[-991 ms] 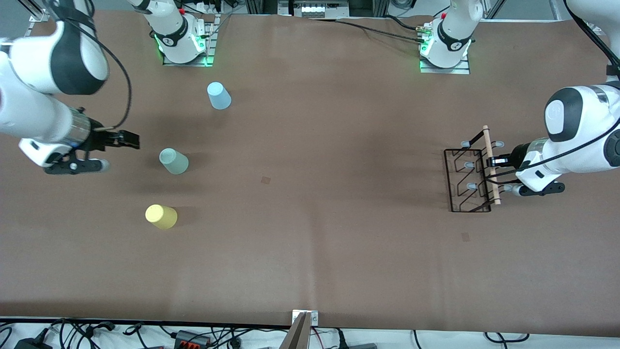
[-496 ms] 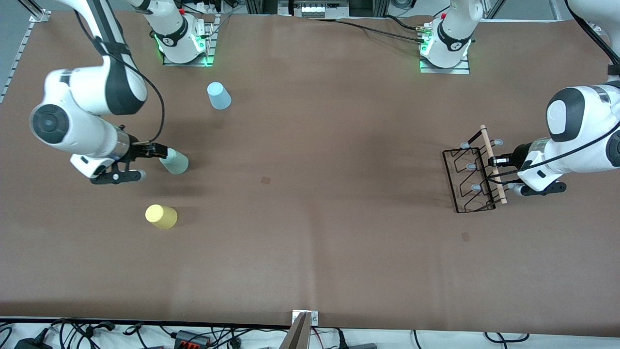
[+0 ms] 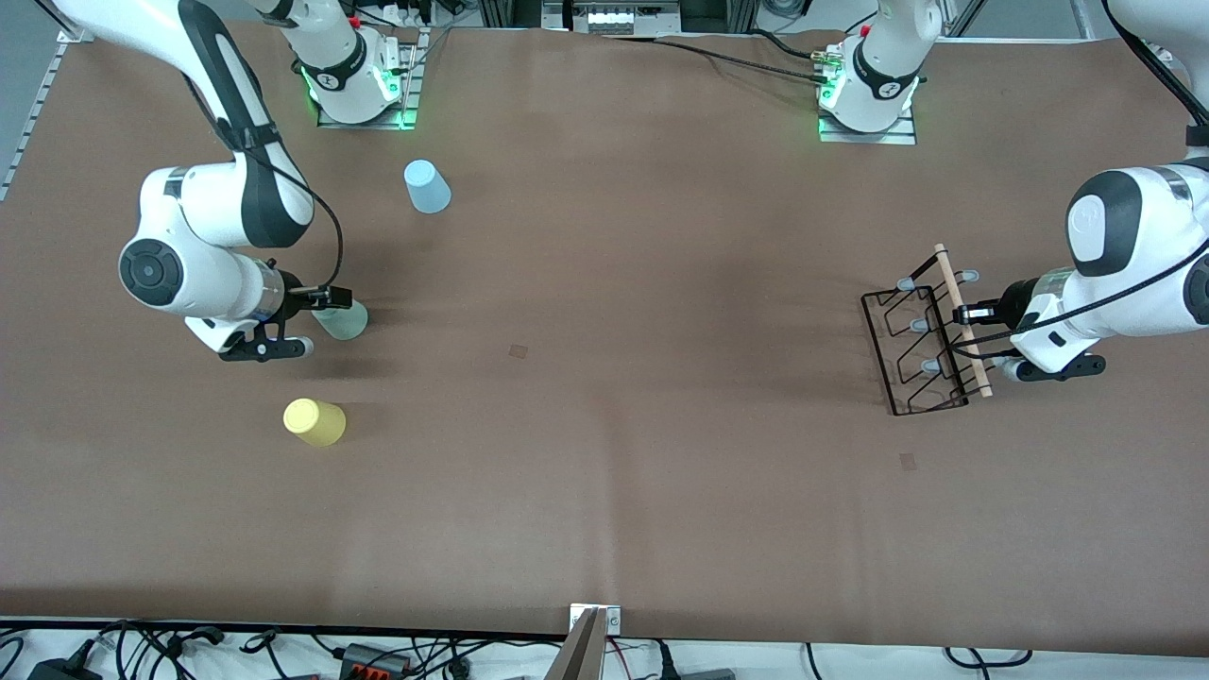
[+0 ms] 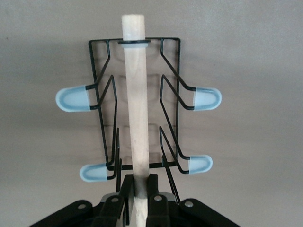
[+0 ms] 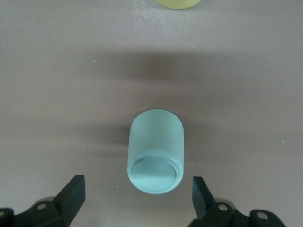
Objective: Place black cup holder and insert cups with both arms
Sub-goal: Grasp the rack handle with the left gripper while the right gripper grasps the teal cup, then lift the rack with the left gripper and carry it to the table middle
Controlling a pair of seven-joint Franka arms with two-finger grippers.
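The black cup holder (image 3: 930, 365) is at the left arm's end of the table, tilted. My left gripper (image 3: 965, 318) is shut on its wooden rod (image 4: 137, 104), and the grey-blue pegs (image 4: 73, 99) stick out to both sides. The pale green cup (image 3: 344, 319) stands upside down at the right arm's end. My right gripper (image 3: 310, 323) is open and low at this cup, its fingertips (image 5: 72, 193) apart on either side of the cup's base (image 5: 155, 156). The light blue cup (image 3: 427, 186) and the yellow cup (image 3: 315, 421) stand upside down and untouched.
The table (image 3: 604, 425) is covered in brown paper. The yellow cup's edge (image 5: 180, 3) shows in the right wrist view. Cables and plugs lie along the table edge nearest the front camera.
My right arm has swung in and down, bringing its open gripper up to the pale green cup. My left gripper has turned the cup holder slightly while holding its rod.
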